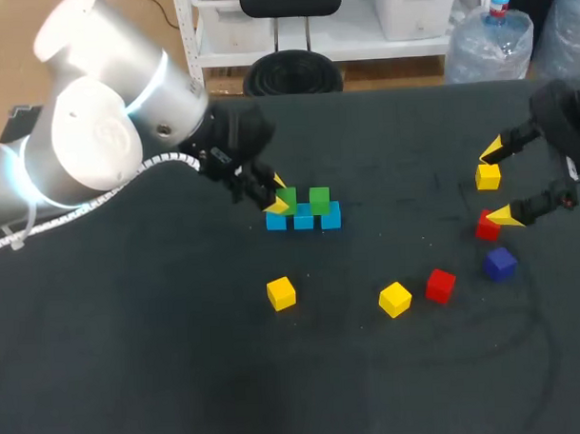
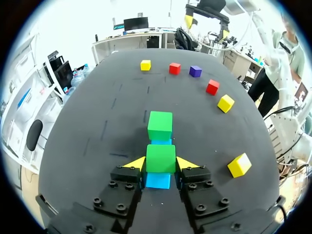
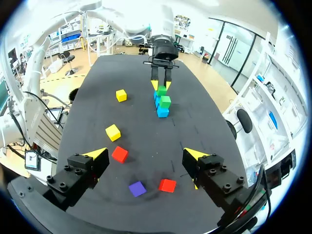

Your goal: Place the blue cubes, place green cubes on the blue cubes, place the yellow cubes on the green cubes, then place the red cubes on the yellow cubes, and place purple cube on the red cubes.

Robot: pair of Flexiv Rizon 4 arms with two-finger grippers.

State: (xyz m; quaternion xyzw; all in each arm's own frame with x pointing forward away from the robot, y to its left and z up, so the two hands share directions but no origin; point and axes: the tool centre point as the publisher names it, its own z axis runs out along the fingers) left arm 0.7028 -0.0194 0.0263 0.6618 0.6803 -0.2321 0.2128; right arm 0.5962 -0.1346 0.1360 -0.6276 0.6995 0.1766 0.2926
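Observation:
Three blue cubes (image 1: 303, 218) lie in a row mid-table. A green cube (image 1: 319, 199) sits on their right part. My left gripper (image 1: 275, 195) is shut on a second green cube (image 2: 160, 158), which rests on the left part of the row over a blue cube (image 2: 158, 180). My right gripper (image 1: 499, 185) hangs open at the right, above a yellow cube (image 1: 488, 177) and a red cube (image 1: 485, 227). The purple cube (image 1: 499, 263) lies just in front of it. In the right wrist view, a red cube (image 3: 167, 185) and the purple cube (image 3: 137, 188) lie under the open gripper (image 3: 146, 158).
Loose on the dark table (image 1: 133, 356) in front of the stack are a yellow cube (image 1: 281, 293), another yellow cube (image 1: 395, 298) and a red cube (image 1: 440, 285).

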